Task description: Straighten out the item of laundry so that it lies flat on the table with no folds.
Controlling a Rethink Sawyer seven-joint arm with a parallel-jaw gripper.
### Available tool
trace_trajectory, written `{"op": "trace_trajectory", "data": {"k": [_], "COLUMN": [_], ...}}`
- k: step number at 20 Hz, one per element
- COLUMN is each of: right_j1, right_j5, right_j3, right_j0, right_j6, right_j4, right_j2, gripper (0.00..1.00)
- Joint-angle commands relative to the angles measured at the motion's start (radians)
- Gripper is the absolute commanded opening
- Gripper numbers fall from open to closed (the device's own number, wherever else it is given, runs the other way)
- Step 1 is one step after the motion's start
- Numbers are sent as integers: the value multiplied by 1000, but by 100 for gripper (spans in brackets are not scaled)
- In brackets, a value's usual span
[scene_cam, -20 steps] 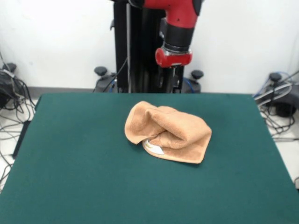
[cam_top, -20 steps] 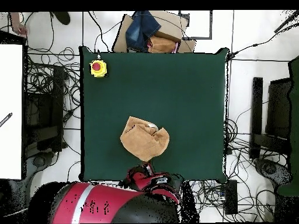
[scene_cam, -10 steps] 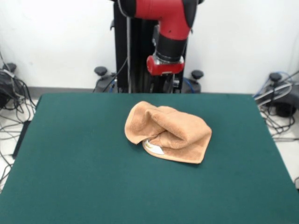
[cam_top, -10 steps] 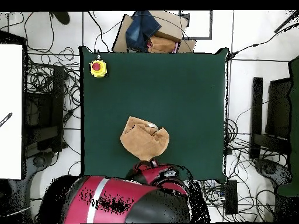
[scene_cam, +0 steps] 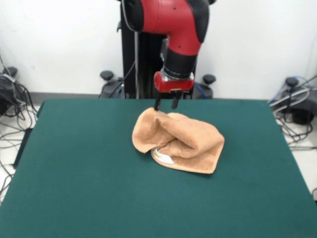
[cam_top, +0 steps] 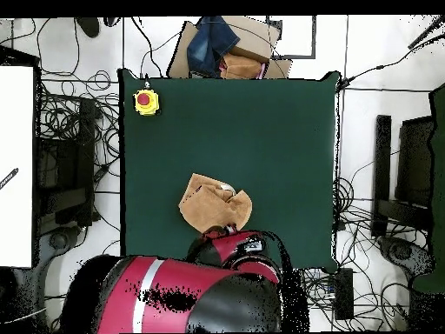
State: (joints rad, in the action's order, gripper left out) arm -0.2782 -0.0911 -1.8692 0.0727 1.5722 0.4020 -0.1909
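Note:
A tan-orange towel [scene_cam: 177, 140] lies crumpled and folded over itself near the middle of the green table [scene_cam: 79, 168]. A white label peeks out at its front underside. My gripper [scene_cam: 165, 106] hangs just above the towel's far edge, open, with two dark fingers [scene_cam: 157, 104] apart and nothing between them. In the overhead view the towel [cam_top: 211, 205] sits near the table's [cam_top: 278, 148] bottom edge, and the red arm [cam_top: 235, 252] covers its lower rim; the fingers are hidden there.
A yellow box with a red button [cam_top: 146, 102] sits at the table's upper left corner in the overhead view. Cables and equipment lie on the floor around the table. A box with blue cloth [cam_top: 219, 43] stands beyond the top edge.
The arm has swung forward and down over the table's far edge. The gripper now hangs over the towel's far edge, lower than before. The towel has not moved.

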Motion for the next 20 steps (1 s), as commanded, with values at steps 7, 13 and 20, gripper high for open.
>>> {"op": "trace_trajectory", "data": {"k": [7,13,20], "right_j1": [62,66,-67], "right_j5": [10,4,206], "right_j3": [141,140,106], "right_j0": [-17,-25,-30], "right_j6": [153,162,116], "right_j4": [-65,-72,-93], "right_j2": [101,99,125], "gripper": [100,100,100]}}
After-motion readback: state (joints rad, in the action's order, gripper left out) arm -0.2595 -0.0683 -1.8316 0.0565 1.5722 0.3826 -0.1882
